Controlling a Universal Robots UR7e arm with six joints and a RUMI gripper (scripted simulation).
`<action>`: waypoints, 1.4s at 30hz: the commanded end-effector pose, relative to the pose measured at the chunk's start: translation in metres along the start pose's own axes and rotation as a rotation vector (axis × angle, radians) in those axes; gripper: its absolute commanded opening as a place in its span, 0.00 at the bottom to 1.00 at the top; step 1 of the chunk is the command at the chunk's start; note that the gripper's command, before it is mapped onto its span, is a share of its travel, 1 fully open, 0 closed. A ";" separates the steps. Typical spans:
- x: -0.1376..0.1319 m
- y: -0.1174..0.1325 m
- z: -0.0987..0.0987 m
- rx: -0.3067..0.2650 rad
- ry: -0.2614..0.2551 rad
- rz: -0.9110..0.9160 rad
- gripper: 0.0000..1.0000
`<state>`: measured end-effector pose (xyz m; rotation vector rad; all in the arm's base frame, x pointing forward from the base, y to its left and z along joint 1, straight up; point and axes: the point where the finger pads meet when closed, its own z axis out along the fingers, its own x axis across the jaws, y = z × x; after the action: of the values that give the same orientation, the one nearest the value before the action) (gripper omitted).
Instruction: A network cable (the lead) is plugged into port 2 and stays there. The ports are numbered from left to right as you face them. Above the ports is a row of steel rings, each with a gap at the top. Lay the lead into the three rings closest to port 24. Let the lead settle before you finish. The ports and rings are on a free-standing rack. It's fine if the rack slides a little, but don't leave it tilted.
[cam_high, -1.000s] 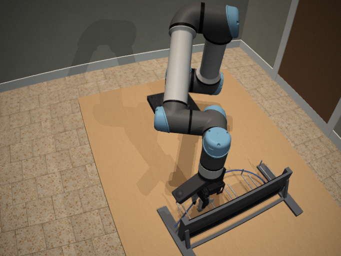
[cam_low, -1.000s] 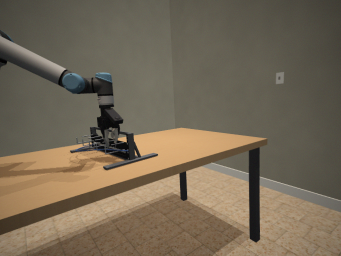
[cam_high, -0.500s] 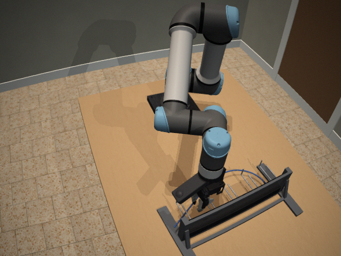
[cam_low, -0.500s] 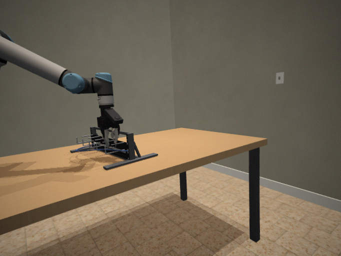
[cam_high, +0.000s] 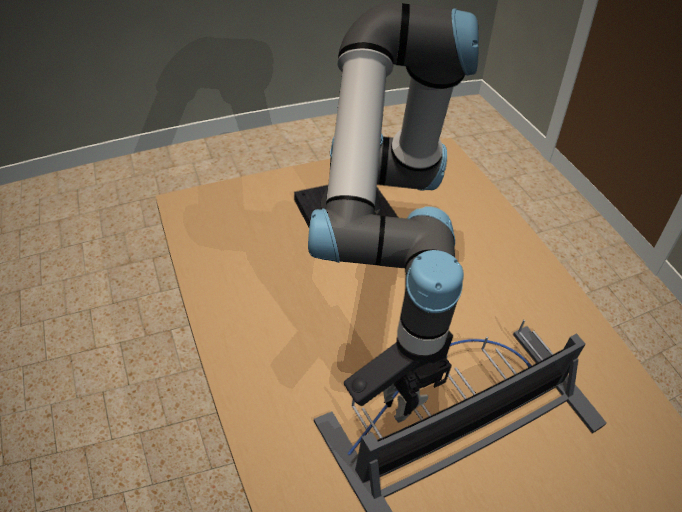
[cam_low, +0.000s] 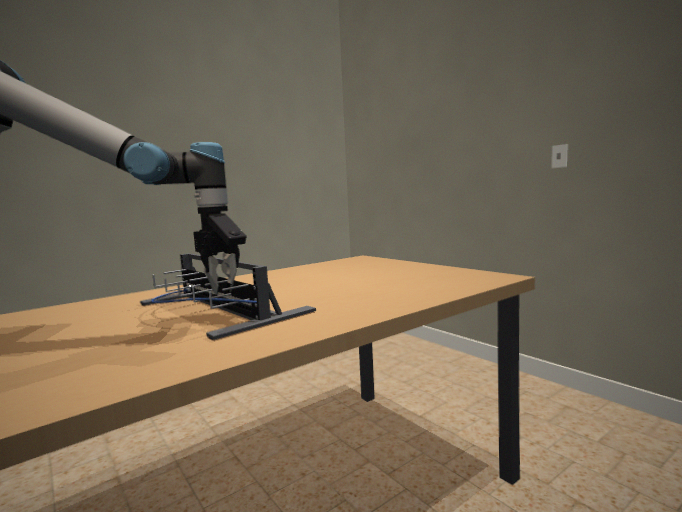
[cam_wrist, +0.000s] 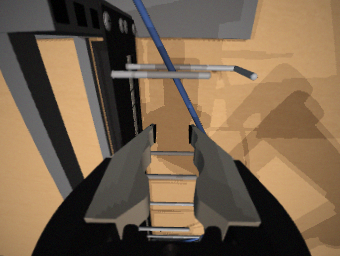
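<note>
Above the blue lead (cam_high: 478, 340) (cam_low: 181, 298) (cam_wrist: 161, 52), the claw (cam_high: 401, 406) (cam_low: 223, 289) (cam_wrist: 172, 125) hangs partly spread, pinching nothing.

port numbers too small to read

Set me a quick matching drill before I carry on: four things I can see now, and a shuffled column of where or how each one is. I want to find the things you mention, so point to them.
Column one
1. lead (cam_high: 478, 340) (cam_wrist: 183, 93)
2. fingers
3. rack (cam_high: 586, 407) (cam_low: 261, 289)
4. light switch (cam_low: 559, 155)

Column two
A. standing level on the table (cam_high: 231, 286) (cam_low: 429, 286)
B. blue, curving out in front of the ports
C. on the wall (cam_low: 440, 137), above table height
D. apart, with nothing gripped between them

Right pairs
1-B; 2-D; 3-A; 4-C
</note>
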<state>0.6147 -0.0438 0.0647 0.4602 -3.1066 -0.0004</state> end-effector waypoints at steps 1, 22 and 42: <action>0.000 0.000 -0.010 0.001 -0.001 0.000 0.20; 0.000 0.000 -0.066 0.001 -0.001 0.000 0.20; 0.000 0.000 -0.073 0.001 -0.001 0.000 0.00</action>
<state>0.6148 -0.0438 0.1371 0.4602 -3.1066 -0.0004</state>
